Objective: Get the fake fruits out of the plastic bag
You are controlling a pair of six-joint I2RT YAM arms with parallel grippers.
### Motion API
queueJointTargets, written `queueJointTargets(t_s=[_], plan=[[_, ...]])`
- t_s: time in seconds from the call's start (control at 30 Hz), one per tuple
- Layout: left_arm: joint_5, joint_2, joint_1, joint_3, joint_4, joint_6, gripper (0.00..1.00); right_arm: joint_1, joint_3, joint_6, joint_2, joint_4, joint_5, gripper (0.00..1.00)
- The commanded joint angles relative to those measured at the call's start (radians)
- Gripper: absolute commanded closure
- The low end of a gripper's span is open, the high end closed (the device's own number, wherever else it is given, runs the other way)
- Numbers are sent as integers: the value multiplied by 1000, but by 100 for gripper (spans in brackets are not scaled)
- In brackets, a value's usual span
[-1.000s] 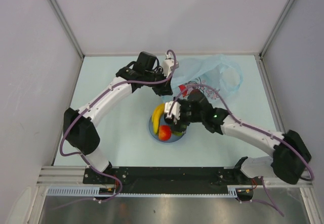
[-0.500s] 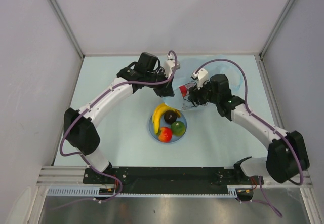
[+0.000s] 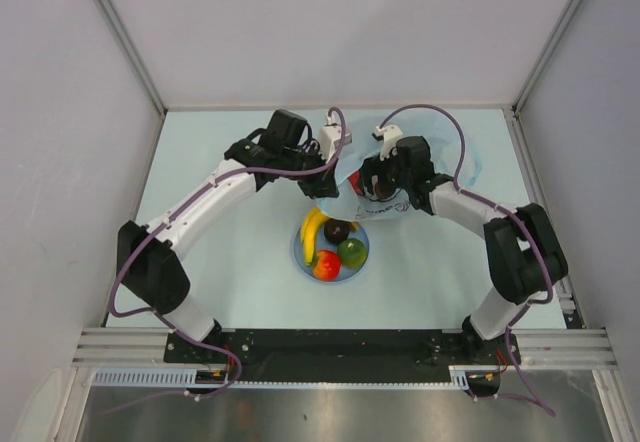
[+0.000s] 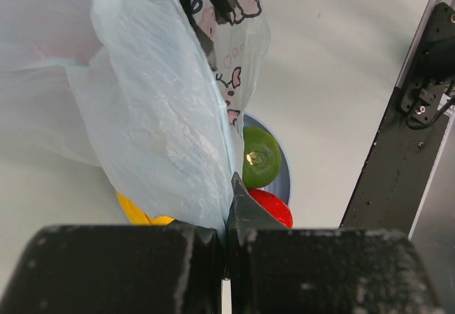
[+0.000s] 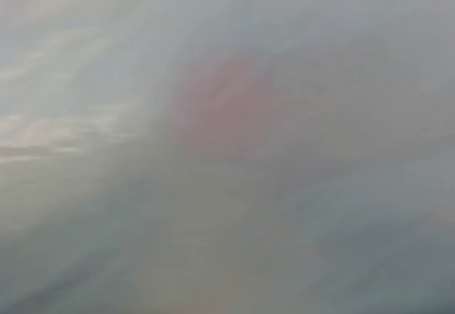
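The pale-blue plastic bag point(image 3: 392, 209) lies behind the round blue plate point(image 3: 301, 254). My left gripper point(image 3: 330, 165) is shut on the bag's edge and holds it up; the left wrist view shows the film point(image 4: 142, 101) pinched between the jaws point(image 4: 227, 218). My right gripper point(image 3: 368, 184) is pushed into the bag's mouth, next to a red fruit point(image 3: 354, 176). Its wrist view shows only blurred film with a reddish blur point(image 5: 220, 108). On the plate lie a banana point(image 3: 312, 230), a maroon fruit point(image 3: 337, 230), a green fruit point(image 3: 351, 252) and a red-orange fruit point(image 3: 326, 264).
The left wrist view looks down past the bag at the green fruit point(image 4: 259, 158), the red-orange fruit point(image 4: 275, 206), the banana point(image 4: 138, 214) and the plate's rim point(image 4: 284, 179). Grey walls close the table on three sides.
My right gripper has left the plate, where the maroon fruit now lies, and has moved back into the bag's mouth. My left gripper still holds the bag's edge.
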Motion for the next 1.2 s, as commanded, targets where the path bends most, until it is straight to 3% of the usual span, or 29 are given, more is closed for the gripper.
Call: queueJointTargets(t_s=[0.0, 0.4, 0.5, 0.6, 0.7, 0.8, 1.0, 1.17], plan=[[-7, -32, -4, -13, -1, 34, 100, -5, 86, 125, 92, 91, 13, 1], [-21, -22, -4, -4, -11, 56, 100, 4, 230, 153, 314, 114, 41, 1], [-31, -22, -4, -5, -11, 61, 100, 2, 261, 116, 331, 109, 39, 17], [-37, -17, -4, -5, -11, 64, 100, -11, 270, 86, 287, 80, 1, 37], [-34, -5, -4, -2, -5, 59, 100, -33, 267, 63, 198, 2, -43, 44], [-30, 14, -4, 10, 2, 48, 100, -54, 263, 18, 83, -132, -100, 48], [-14, 35, -4, 38, 3, 34, 100, -64, 135, -68, -202, -257, -236, 45], [-4, 52, -4, 53, 2, 25, 100, -14, 28, -250, -356, -493, -316, 45]])
